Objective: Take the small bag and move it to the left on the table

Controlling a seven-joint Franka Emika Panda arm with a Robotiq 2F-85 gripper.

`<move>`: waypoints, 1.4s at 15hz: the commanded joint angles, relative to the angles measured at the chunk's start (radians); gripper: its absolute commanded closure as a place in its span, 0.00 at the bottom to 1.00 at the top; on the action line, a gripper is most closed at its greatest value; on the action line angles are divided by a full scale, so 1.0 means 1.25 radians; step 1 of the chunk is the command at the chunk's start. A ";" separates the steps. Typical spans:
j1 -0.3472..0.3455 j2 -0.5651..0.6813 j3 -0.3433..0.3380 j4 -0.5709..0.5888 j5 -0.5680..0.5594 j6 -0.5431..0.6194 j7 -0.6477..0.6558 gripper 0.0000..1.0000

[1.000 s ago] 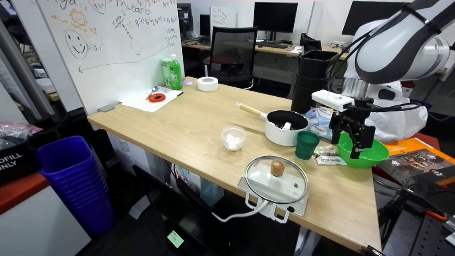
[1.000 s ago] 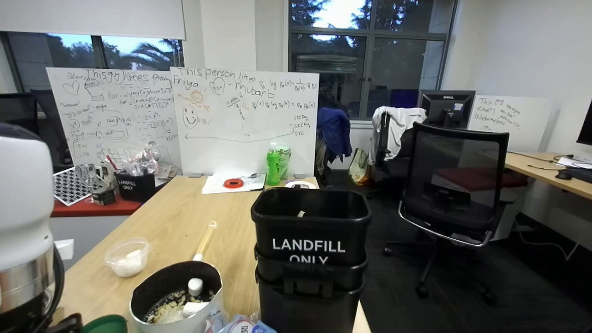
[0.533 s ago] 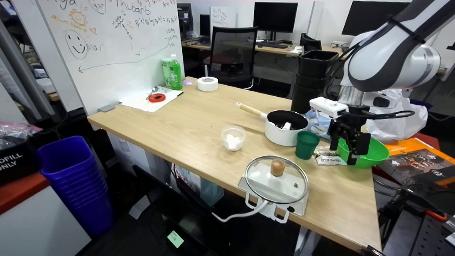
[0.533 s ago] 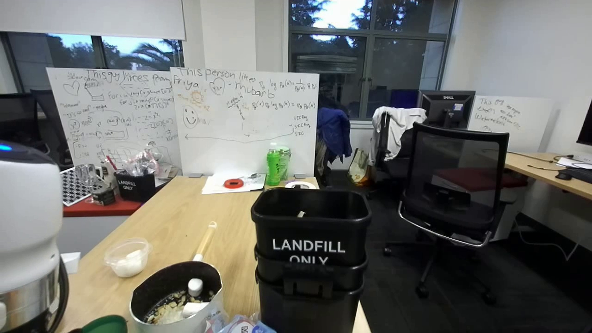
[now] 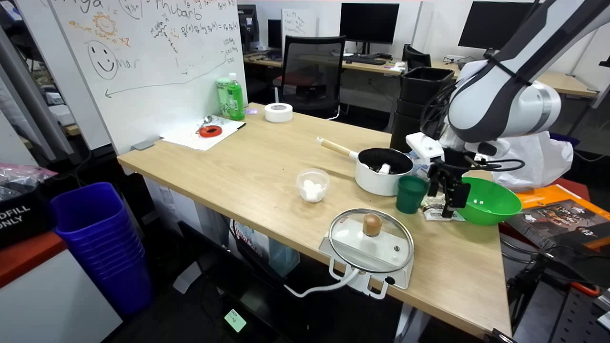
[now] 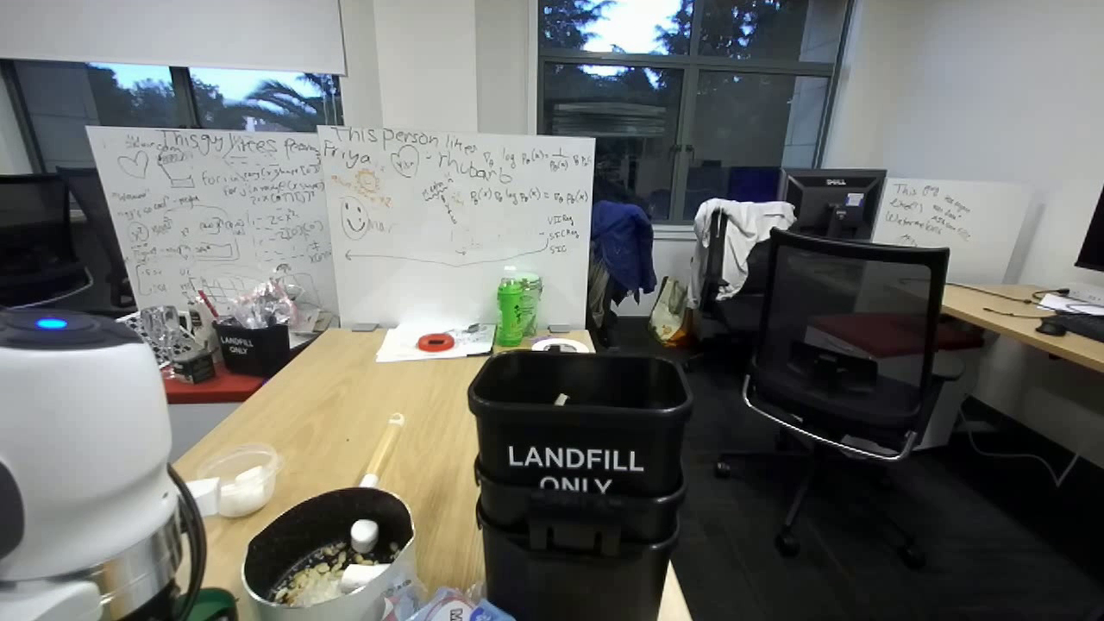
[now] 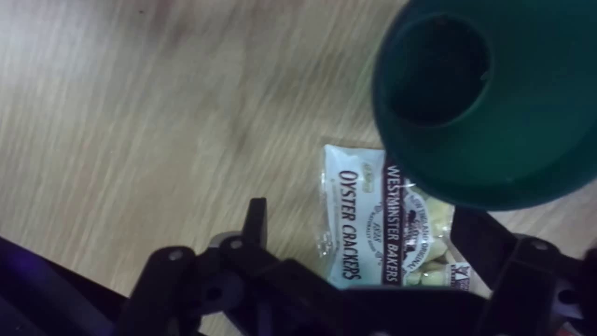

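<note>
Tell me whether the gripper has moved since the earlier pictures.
Yes: in an exterior view, the gripper has shifted away from the green bowl toward the dark green cup.

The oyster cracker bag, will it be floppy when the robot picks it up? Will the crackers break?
The small bag would probably be floppy, because its see-through edge looks crinkly. It's likely light: it shows small pale crackers inside. They might crumble if squeezed hard, since nothing stiff shows around them.
</note>
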 commanded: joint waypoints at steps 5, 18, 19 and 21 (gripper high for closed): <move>0.047 0.079 -0.062 0.050 0.004 0.071 0.073 0.00; 0.081 0.104 -0.090 0.061 -0.005 0.062 0.103 0.39; 0.078 0.103 -0.087 0.061 -0.002 0.062 0.101 0.46; 0.075 0.100 -0.085 0.061 0.001 0.060 0.098 0.60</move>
